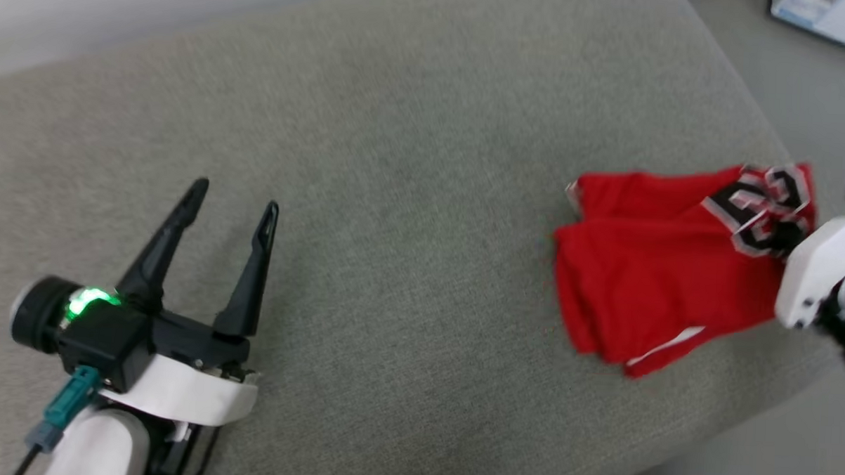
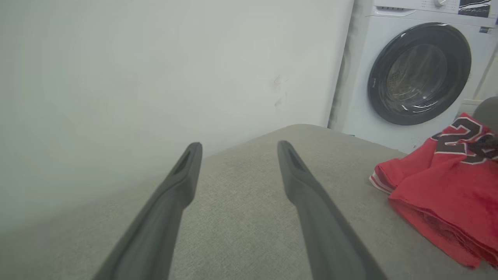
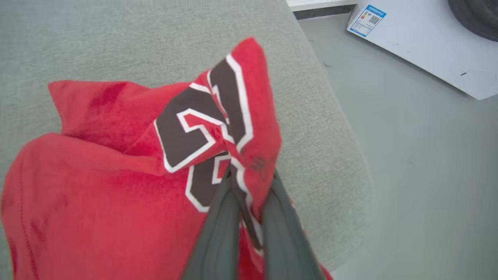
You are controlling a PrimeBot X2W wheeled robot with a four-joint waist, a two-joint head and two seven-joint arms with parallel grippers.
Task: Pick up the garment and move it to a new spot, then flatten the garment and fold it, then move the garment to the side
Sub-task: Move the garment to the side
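left hand (image 1: 236,194): fingers spread wide, holding nothing, at the left part of the grey cushion (image 1: 410,195) | right hand (image 3: 249,177): fingers pinched narrow on the garment (image 1: 646,273) at its dark lettering | garment: bunched by the cushion's right edge, well apart from left hand; lettered corner apparently raised, head view blurred

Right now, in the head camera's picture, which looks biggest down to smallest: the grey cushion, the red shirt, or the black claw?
1. grey cushion
2. garment
3. left gripper, nearer the camera, so its place below the garment is unsure
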